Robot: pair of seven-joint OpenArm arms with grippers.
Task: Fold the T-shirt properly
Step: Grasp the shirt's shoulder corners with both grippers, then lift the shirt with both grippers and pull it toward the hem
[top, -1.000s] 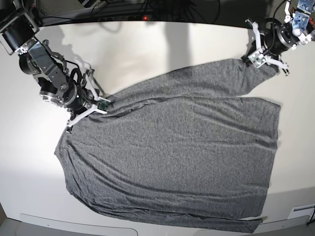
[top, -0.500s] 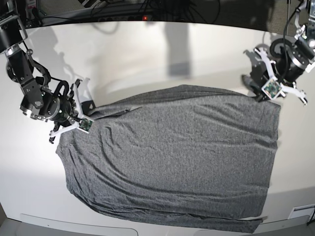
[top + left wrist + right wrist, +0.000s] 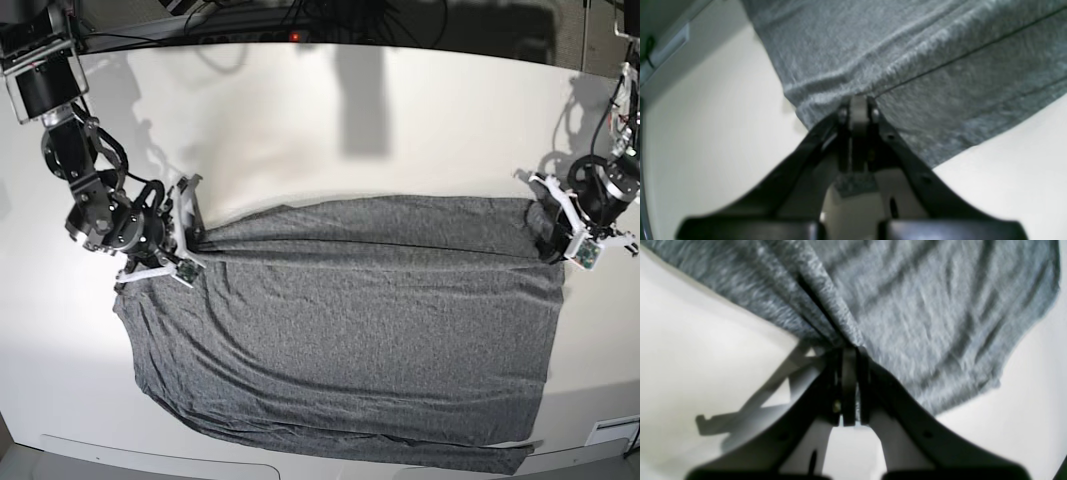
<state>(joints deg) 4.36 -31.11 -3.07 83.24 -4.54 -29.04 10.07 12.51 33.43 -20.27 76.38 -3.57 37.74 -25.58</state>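
The heather-grey T-shirt (image 3: 350,330) lies spread on the white table (image 3: 300,120), with its far part folded over toward the front along a straight edge. My left gripper (image 3: 553,232) is at the shirt's far right corner, shut on the T-shirt. In the left wrist view the closed jaws (image 3: 858,105) pinch the cloth's (image 3: 907,50) edge. My right gripper (image 3: 190,250) is at the far left corner of the fold, also shut on the T-shirt. In the right wrist view the gripper (image 3: 849,353) bunches the cloth (image 3: 923,306) into pleats.
Dark cables (image 3: 300,20) run along the table's back edge. A grey ledge (image 3: 150,460) borders the front, and the shirt's near hem reaches it. A small white fitting (image 3: 612,430) sits at the front right corner.
Both grippers have drawn the shirt's far part toward the front, laying it over the body. The left gripper came down the right side; the right gripper shifted slightly toward the front.
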